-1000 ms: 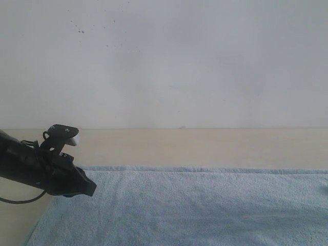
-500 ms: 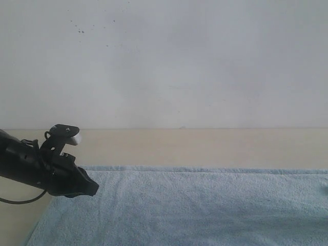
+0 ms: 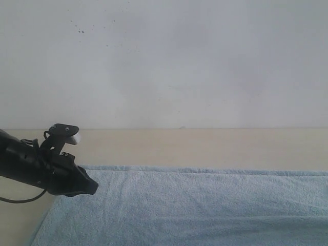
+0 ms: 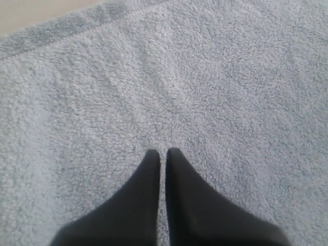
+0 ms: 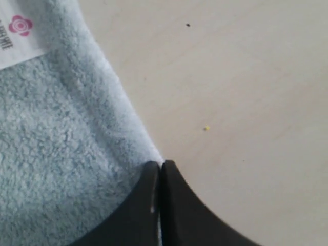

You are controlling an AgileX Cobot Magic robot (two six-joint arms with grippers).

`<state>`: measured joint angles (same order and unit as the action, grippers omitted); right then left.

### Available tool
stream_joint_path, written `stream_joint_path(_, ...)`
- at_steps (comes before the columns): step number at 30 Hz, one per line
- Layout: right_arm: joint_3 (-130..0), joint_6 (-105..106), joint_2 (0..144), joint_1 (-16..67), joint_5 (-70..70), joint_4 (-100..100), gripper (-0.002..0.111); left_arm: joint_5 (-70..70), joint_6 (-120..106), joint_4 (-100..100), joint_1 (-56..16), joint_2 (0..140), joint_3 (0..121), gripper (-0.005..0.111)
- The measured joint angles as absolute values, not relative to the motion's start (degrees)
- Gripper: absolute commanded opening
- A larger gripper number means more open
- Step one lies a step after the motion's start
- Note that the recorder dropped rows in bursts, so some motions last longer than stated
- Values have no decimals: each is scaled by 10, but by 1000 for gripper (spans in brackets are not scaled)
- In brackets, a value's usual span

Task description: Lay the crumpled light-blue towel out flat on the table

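The towel (image 3: pixel 195 205) lies nearly flat on the table (image 3: pixel 205 146); left gripper (image 4: pixel 161 151) closed above it, right gripper (image 5: pixel 161 164) closed, resting at the hem (image 5: pixel 123 107). Draw outward, low, evenly.

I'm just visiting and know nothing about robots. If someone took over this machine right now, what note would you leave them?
Left gripper: jaws closed, tips over the towel by its far left corner, nothing visibly pinched.
Right gripper: jaws closed at the towel's hemmed edge, not holding it.
Done: the towel lies mostly flat on the table, its far hem straight.
Left: a faint crease shows toward the near right. Probably smooth it.
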<state>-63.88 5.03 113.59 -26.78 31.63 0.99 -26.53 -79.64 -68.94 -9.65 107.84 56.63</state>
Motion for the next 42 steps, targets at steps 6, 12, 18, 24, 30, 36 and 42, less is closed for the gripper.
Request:
stream_joint_path(6, -639, 52, 1136, -268, 316, 19, 0, -249, -796, -696, -96, 1078, 566, 4)
stream_joint_path(12, -639, 53, 1119, -268, 318, 21, 0, -215, -796, -698, -96, 1082, 566, 4)
stream_joint_path(18, -639, 53, 1063, -268, 319, 43, 0, -202, -796, -708, -96, 1112, 566, 4)
stream_joint_path(24, -639, 91, 992, -239, 309, 125, 0, -225, -796, -739, -96, 1115, 589, 4)
stream_joint_path(30, -639, 133, 930, -137, 278, 144, 0, -143, -743, -734, -96, 1049, 586, 4)
stream_joint_path(36, -639, 164, 918, -34, 279, 145, 0, -50, -721, -729, -77, 1003, 518, 4)
stream_joint_path(42, -616, 178, 870, 27, 249, 145, 0, -28, -720, -765, -77, 948, 478, 4)
